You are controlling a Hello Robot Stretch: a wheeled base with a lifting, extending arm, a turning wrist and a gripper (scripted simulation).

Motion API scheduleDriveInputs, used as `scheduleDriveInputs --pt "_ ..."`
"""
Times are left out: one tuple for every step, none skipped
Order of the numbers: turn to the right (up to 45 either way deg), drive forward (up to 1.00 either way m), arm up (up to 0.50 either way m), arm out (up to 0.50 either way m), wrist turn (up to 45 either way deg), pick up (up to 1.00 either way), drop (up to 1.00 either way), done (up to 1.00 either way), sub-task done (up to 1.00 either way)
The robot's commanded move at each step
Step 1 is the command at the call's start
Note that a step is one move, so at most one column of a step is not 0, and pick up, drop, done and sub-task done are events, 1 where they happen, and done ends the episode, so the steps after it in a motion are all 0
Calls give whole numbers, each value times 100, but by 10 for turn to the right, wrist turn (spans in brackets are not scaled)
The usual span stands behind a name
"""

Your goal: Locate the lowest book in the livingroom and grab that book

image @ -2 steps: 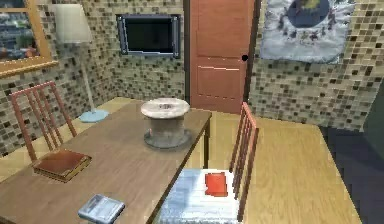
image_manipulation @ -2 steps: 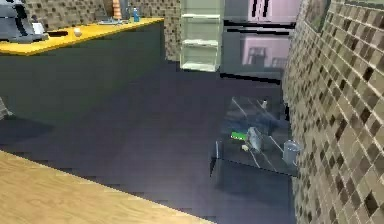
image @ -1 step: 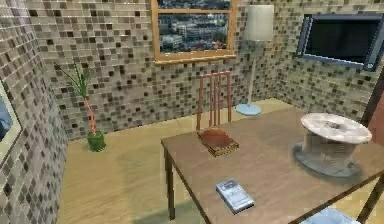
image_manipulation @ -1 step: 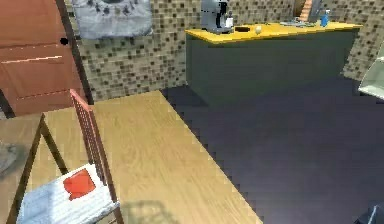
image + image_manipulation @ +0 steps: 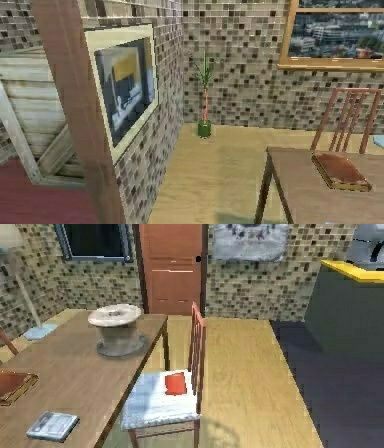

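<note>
1. a red book (image 5: 176, 384) is lying on the chair (image 5: 150, 402) seat, at 6 o'clock in the arm side view, lower than the table (image 5: 70, 374) top
2. a brown book (image 5: 341, 170) is resting on a table at 4 o'clock in the forward view
3. i cannot tell the gripper's state

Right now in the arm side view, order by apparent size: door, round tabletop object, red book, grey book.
1. door
2. round tabletop object
3. grey book looks clearly bigger than red book, but it sits nearer the camera.
</note>
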Motion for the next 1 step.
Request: scheduleDriveInputs --pt "450 0 0 0 0 0 0 0 0"
